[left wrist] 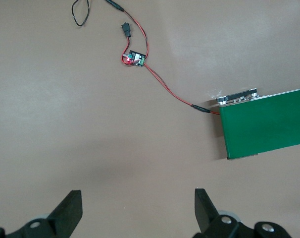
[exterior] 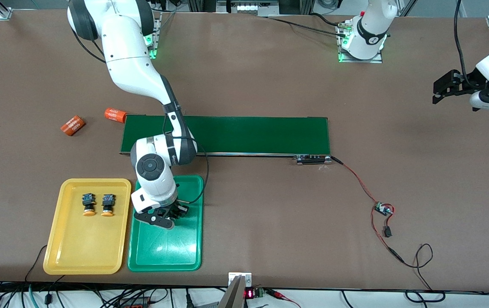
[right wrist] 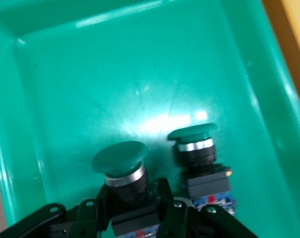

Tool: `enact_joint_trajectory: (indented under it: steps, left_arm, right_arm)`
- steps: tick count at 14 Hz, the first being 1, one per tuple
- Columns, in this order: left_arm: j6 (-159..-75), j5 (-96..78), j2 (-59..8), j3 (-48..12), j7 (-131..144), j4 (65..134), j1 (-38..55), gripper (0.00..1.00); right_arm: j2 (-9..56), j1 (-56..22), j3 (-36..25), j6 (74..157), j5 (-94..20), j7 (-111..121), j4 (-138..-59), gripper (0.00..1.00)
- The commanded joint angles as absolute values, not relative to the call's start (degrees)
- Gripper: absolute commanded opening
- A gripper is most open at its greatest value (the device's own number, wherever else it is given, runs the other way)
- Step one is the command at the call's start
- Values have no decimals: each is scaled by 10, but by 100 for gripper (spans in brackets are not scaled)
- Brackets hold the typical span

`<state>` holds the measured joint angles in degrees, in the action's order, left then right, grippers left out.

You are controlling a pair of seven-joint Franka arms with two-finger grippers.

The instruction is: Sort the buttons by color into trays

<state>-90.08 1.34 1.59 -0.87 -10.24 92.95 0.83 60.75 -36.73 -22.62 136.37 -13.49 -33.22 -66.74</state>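
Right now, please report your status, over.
Right gripper shut on green button over green tray, beside second green button. Left gripper open, waiting. Nothing in the way.

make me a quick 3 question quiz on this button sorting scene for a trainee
1. True or false: both yellow-capped buttons lie in the yellow tray.
2. What is the right gripper shut on? A) an orange cylinder B) a green-capped button C) nothing
3. Which tray is the right gripper over?

Key:
1. True.
2. B: its fingers clamp one green-capped button; the second green-capped button lies beside it in the tray.
3. The green tray. The left gripper waits open over bare table near the belt.
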Motion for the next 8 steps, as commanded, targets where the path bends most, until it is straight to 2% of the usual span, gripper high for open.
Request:
enact_joint_trajectory:
  steps: [1,3,6,8]
  left_arm:
    - [-889,18,10,-10,-97,913,10,100]
    - [-889,18,10,-10,-97,913,10,100]
    - [-889,18,10,-10,-97,913,10,100]
    - [-889,18,10,-11,-97,913,10,100]
  right_arm:
    - [616,-350,-205,1368,-147,-326,-646,33]
    - [616,-348,-205,1369,-147,-326,-646,100]
    - [612,-347,-209,1362,-145,-323,-646,100]
    - [593,-348,-214,1327,-142,-323,-646,100]
